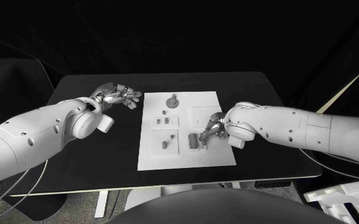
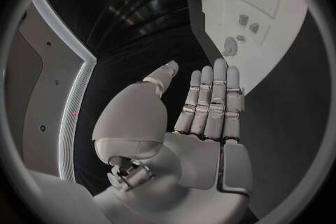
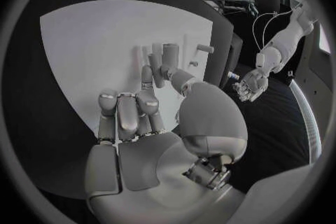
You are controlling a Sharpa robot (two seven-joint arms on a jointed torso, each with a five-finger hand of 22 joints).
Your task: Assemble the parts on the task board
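The white task board (image 1: 213,154) lies in the middle of the black table. Grey parts sit on it: a round knob piece (image 1: 173,101) at the far end and small pieces (image 1: 165,144) in the near left plate. My right hand (image 1: 214,129) is low over the board's right half and pinches an upright grey part (image 1: 194,140) between thumb and a finger. The right wrist view shows the right hand (image 3: 150,140), that part (image 3: 167,56) and the board (image 3: 84,50). My left hand (image 1: 120,95) hovers left of the board, fingers straight and holding nothing; the left wrist view shows the left hand (image 2: 206,117).
Bare black table (image 1: 97,151) lies left of the board. A narrower strip (image 1: 262,151) runs along its right, under my right arm. In the left wrist view, the board (image 2: 280,28) carries the knob piece (image 2: 229,45).
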